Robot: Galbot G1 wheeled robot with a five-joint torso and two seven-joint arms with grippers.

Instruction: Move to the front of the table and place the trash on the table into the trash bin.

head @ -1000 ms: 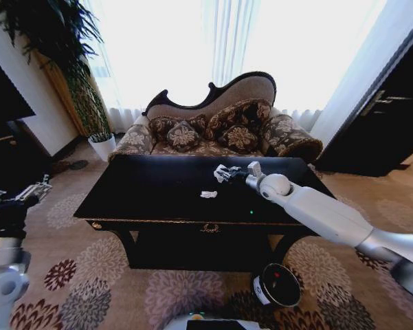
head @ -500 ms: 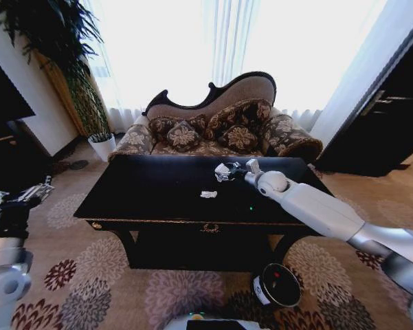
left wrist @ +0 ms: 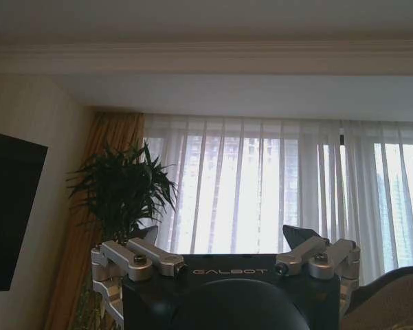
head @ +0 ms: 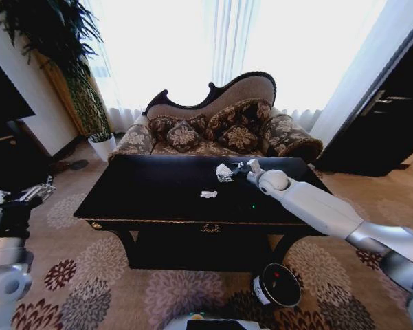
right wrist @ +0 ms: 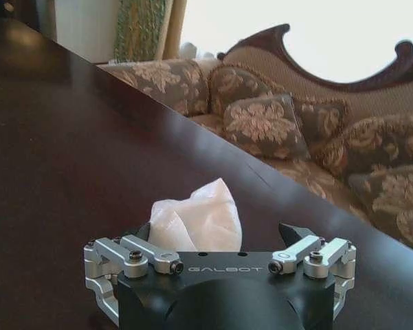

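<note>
Black table (head: 158,189) | crumpled tissue (right wrist: 196,218) between right hand's (right wrist: 220,237) spread fingers, ungripped

Crumpled tissue (right wrist: 196,216) base hidden behind right gripper (right wrist: 220,237) body.

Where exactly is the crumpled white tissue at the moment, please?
In the head view the crumpled white tissue lies on the table, toward its far edge by the sofa, right in front of the right gripper.
</note>
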